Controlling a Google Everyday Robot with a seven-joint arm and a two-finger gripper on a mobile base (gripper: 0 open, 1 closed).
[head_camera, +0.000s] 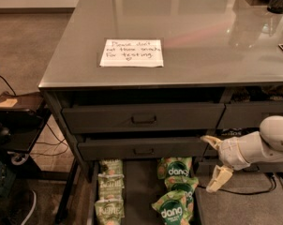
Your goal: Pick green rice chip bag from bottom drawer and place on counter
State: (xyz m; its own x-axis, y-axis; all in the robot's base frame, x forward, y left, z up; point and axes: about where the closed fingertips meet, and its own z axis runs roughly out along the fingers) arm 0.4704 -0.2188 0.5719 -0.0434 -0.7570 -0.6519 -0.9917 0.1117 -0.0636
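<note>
Grey counter [202, 41]: glossy cabinet top with reflections; a white handwritten paper note [131, 53] lies flat near its front edge.
Upper drawer fronts: two dark grey fronts with rectangular pull handles sit below the counter, the top drawer front [144, 118] above the second drawer front [141, 150].
Bottom drawer [139, 186]: pulled out at the foot of the cabinet, its dark floor showing between two columns of bags.
Green rice chip bags [175, 168]: three alike, bright green with white "dang" lettering, lying in a column along the drawer's right side, each overlapping the next.
Olive bags [110, 186]: three paler ones in a column along the drawer's left side.
Pincer [212, 161]: just right of the open drawer, beside the upper green bags but apart from them; its two pale fingers are spread wide, one above the other, with nothing between them.
Robot arm [268, 144]: white, reaching in from the right edge.
</note>
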